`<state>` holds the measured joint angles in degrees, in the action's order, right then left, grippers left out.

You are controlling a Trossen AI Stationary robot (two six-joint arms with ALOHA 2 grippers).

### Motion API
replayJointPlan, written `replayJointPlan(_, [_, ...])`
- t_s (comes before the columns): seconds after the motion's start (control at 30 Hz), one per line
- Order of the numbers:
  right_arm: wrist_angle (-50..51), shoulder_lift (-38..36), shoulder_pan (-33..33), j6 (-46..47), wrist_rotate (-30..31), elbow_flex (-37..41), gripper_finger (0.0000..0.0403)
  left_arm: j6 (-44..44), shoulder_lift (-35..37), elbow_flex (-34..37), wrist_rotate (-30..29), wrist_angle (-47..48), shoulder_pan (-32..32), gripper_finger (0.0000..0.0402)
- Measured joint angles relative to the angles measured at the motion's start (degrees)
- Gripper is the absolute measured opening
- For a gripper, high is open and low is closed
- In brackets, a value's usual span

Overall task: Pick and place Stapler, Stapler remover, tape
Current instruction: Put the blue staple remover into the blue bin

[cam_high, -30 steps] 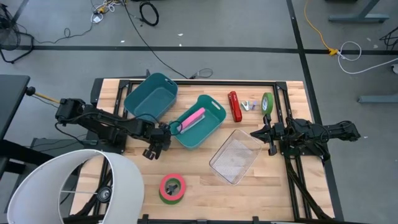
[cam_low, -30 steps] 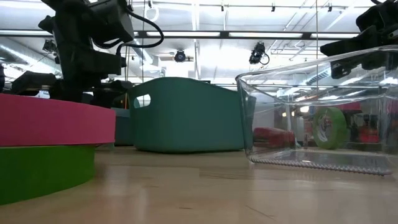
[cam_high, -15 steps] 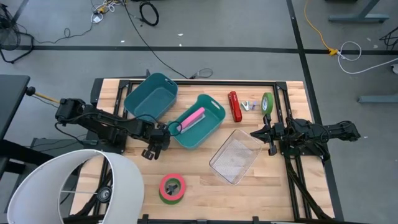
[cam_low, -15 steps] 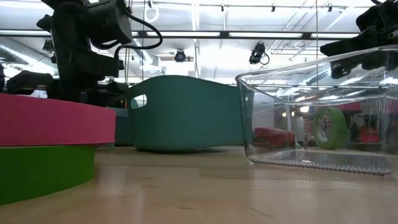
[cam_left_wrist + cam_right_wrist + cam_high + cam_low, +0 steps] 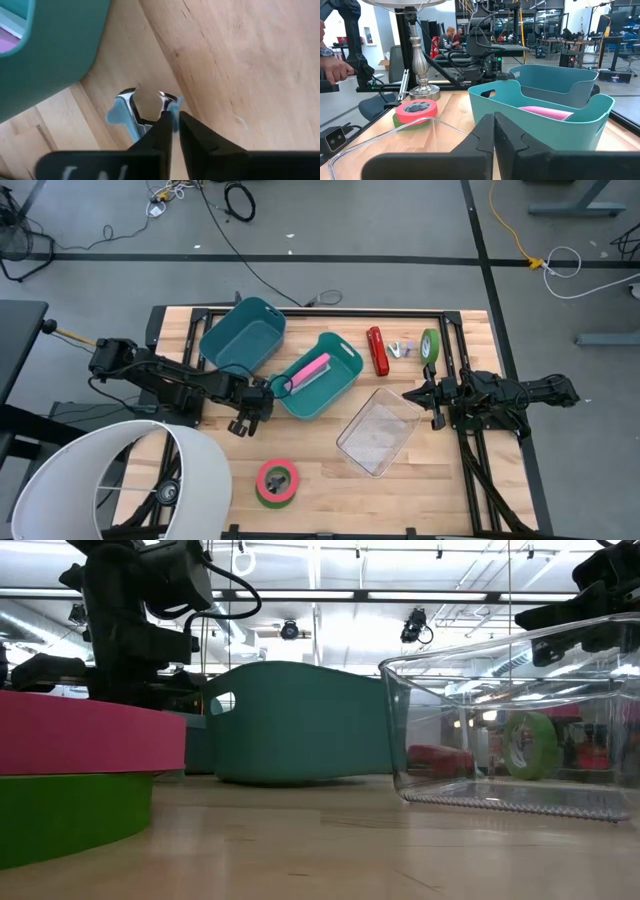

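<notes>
Around us, the wooden surface [image 5: 320, 470] sits on a grey floor strewn with cables. Our left gripper [image 5: 172, 131] has its jaws clenched on the blue staple remover [image 5: 134, 111] beside the teal bin [image 5: 322, 376]. Our right gripper [image 5: 418, 395] waits, jaws closed, near the clear tray [image 5: 379, 431]. Tape rolls: two stacked near the front edge, one [image 5: 430, 346] beside the red stapler [image 5: 377, 351].

No text or label can be read.

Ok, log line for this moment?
left tool: shut on staple remover, beside teal bin | right tool: shut, waiting by clear bin
</notes>
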<state>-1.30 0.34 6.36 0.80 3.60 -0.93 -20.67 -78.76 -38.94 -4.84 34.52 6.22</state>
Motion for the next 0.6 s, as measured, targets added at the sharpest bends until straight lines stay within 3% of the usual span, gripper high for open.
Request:
replayJointPlan(0.13, [0.0, 0.0, 0.0, 0.0, 0.0, 0.0, 0.0015, -0.1, 0.0, 0.0, 0.2, 0.0, 0.0, 0.0006])
replayJointPlan(0.6, [0.0, 0.0, 0.0, 0.0, 0.0, 0.0, 0.0015, 0.0, -0.2, -2.0, 0.9, 2.6, 0.0, 0.0005])
